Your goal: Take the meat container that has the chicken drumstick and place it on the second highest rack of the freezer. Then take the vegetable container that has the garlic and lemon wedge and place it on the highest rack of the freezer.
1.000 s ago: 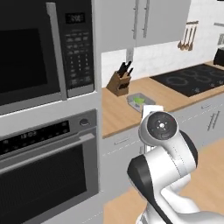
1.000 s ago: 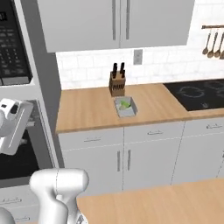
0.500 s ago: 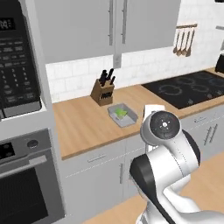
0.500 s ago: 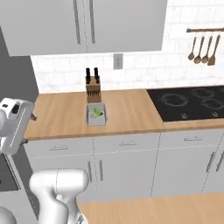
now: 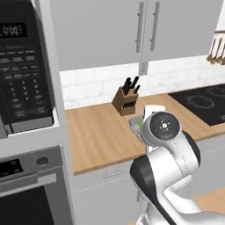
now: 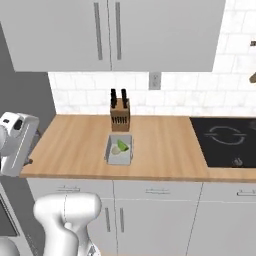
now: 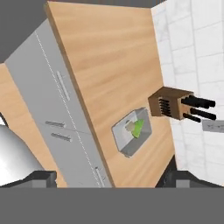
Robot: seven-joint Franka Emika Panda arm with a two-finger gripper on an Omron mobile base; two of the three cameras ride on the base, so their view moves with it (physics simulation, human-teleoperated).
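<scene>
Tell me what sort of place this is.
A home kitchen, rendered: a wooden counter with a knife block beside a black cooktop, and a microwave built in above an oven.

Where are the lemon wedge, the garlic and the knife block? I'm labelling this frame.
lemon wedge (image 6: 123,145), right base view, green top face.
garlic (image 6: 116,150), right base view, pale rounded top.
knife block (image 6: 119,116), right base view, wooden front.

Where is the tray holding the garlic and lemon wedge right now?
The tray sits on the wooden counter, just in front of the knife block and left of the black cooktop in the right base view.
</scene>
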